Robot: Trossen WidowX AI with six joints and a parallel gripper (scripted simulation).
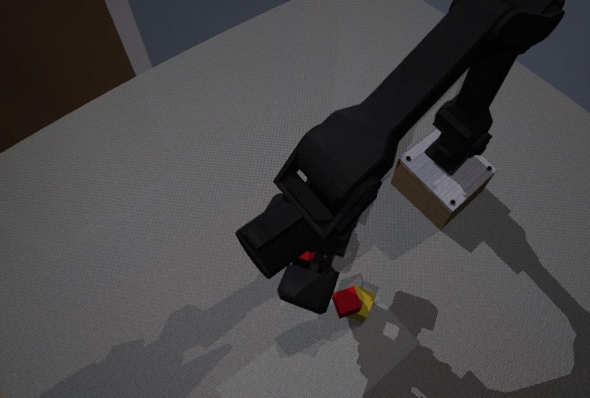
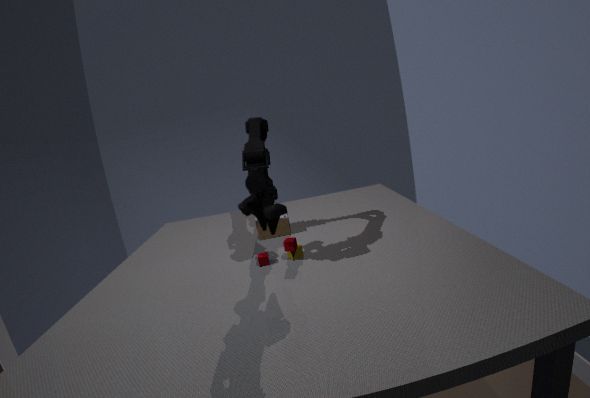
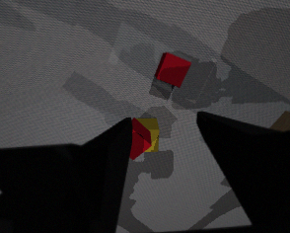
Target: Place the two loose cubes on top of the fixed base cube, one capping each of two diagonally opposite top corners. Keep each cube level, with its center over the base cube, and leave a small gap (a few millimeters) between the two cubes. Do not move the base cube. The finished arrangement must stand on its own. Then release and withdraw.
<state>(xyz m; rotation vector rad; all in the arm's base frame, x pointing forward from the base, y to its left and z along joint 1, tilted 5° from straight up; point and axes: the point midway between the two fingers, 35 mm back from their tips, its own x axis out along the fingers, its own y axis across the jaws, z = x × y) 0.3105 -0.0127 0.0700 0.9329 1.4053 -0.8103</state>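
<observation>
the gripper (image 3: 163,143) is seen with its jaws apart and nothing between them. 1 red cube (image 1: 347,302) is set on the yellow base cube (image 1: 366,303), over 1 top corner and overhanging it; the overhang is judged to be by design. the other red cube (image 2: 263,259) lies on the table (image 2: 400,286), near the stack but apart from it.

several risks are judged from here. the placed cube could be knocked off, or the base nudged, if the dark finger (image 3: 106,168) just beside the stack in the wrist view were swung sideways instead of being lifted away. when the 2nd cube is brought in, the 1st could be pushed if the gap is misjudged, and a tilted release could let it topple.

the table is grey, finely textured and crossed by broad arm shadows. blue-grey walls are seen behind, with a brown panel at 1 side in the top view.
</observation>
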